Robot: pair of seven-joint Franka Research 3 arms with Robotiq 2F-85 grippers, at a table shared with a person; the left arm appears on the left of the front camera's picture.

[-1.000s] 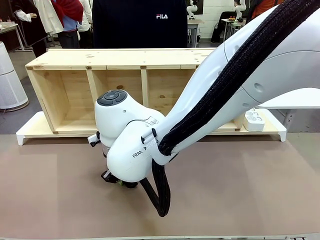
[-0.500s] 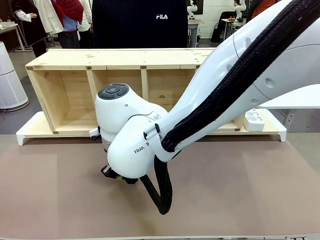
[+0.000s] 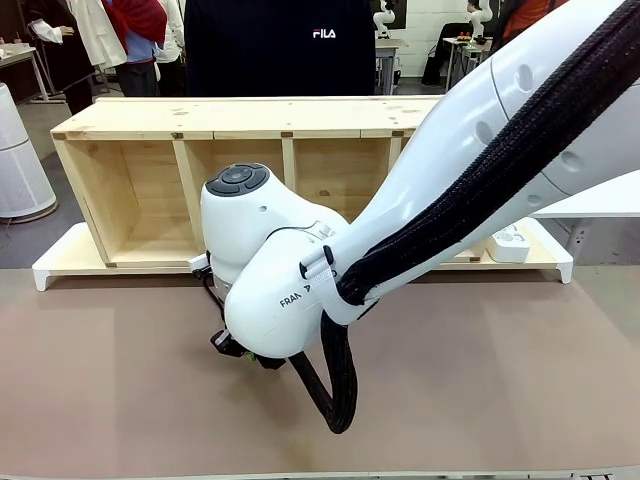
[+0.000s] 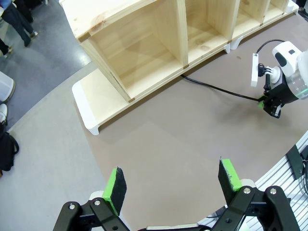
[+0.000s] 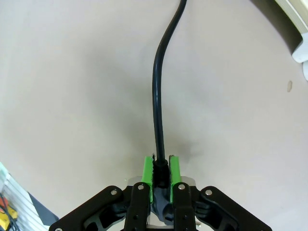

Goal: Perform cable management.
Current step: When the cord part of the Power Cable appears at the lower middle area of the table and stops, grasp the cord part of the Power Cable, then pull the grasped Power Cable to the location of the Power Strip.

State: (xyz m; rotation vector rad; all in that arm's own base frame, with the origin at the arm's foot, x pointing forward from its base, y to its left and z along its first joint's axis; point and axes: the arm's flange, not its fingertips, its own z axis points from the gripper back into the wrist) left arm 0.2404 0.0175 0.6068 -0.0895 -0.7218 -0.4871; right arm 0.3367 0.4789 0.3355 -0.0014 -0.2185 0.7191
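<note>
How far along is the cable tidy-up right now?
Done: right gripper shut on the cable. In hand: holding it low over the table. Remaining: cable runs loose across to the wooden shelf; left gripper open, empty.

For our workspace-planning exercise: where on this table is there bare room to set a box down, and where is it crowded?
Bare mat lies left of the right gripper, between the shelf base and the near edge; another patch lies right of the arm's hose. Crowded: the centre, where that gripper clamps the cable.
</note>
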